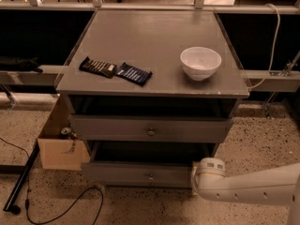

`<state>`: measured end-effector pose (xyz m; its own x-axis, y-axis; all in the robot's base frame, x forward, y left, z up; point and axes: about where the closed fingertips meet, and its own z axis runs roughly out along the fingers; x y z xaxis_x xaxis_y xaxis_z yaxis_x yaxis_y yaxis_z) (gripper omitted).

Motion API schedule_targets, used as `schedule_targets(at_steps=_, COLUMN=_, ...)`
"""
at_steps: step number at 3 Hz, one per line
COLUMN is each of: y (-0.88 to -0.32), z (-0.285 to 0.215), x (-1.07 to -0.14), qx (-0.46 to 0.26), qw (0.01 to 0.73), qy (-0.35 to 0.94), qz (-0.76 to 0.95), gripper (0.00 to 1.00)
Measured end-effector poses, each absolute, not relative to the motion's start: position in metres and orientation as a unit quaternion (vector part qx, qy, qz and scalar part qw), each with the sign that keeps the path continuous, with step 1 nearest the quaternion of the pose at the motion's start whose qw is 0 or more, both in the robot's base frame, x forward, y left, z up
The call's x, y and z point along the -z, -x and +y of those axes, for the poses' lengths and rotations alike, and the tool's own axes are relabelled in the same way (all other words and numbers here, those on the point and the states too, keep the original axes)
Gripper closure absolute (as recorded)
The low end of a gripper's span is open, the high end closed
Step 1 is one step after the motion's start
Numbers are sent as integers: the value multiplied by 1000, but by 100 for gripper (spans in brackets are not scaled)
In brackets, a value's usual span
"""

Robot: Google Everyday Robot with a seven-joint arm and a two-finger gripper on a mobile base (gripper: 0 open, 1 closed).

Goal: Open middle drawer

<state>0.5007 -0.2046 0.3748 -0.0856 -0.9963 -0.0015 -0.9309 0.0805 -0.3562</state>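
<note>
The grey cabinet (pixel 150 50) shows two drawer fronts. The upper front (pixel 117 128) is larger and has a brassy knob (pixel 151 131). Below it, the middle drawer (pixel 117 174) is a wide shallow grey front with a small round metal knob (pixel 150 176). It stands out from the cabinet, with a dark gap above it. My white arm (pixel 253 189) comes in from the lower right. Its rounded end and the gripper (pixel 197 174) sit at the right end of the middle drawer front, to the right of the knob. No third drawer front shows.
A white bowl (pixel 200 62) and two dark snack bars (pixel 97 67) (pixel 134 73) lie on the cabinet top. A cardboard box (pixel 58 151) with a can stands left of the cabinet. A black cable (pixel 65 210) and a black pole (pixel 23 179) lie on the speckled floor.
</note>
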Motion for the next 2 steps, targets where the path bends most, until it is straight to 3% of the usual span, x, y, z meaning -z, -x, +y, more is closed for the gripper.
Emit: schedule_targets(at_steps=2, y=-474, z=-213, x=-382, qx=121, qw=110, qy=661, qz=732, gripper=88)
